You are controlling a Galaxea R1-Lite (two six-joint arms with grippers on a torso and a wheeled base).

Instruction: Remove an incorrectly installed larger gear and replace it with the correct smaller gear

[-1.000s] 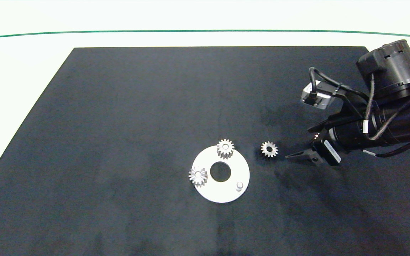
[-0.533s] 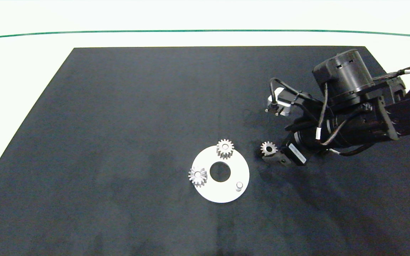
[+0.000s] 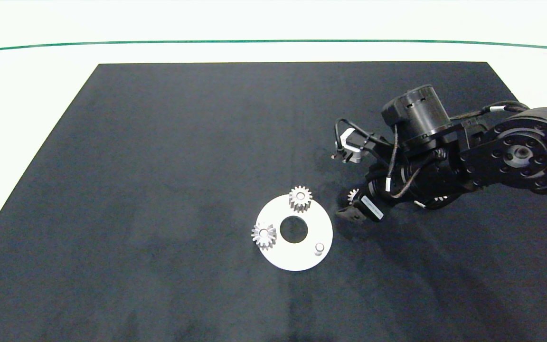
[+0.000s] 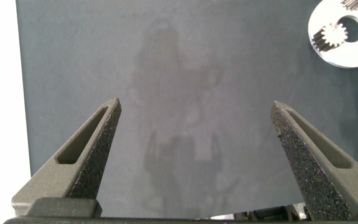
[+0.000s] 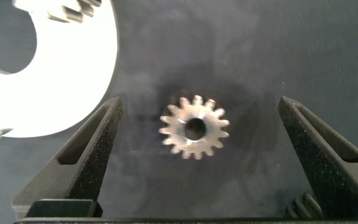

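A smaller gear (image 5: 194,127) with short stubby teeth lies flat on the black mat, just right of the white round plate (image 3: 302,259). My right gripper (image 3: 353,204) is down over this gear (image 3: 352,194), open, one finger on each side and neither touching it. In the right wrist view the gear sits centred in the right gripper (image 5: 199,104). The plate carries two small gears (image 3: 300,198) (image 3: 264,235) and one bare peg (image 3: 319,247). The larger gear is partly in view under my right arm. My left gripper (image 4: 196,109) hangs open over bare mat, far to the left.
The black mat (image 3: 159,166) covers most of the white table, whose far side carries a green line (image 3: 254,41). The plate (image 4: 347,59) shows at a corner of the left wrist view. The plate's rim (image 5: 73,93) lies close beside one right finger (image 5: 89,158).
My right arm has swung in from the right and come down, so its open fingers now straddle the loose small gear. The gear and plate have not moved.
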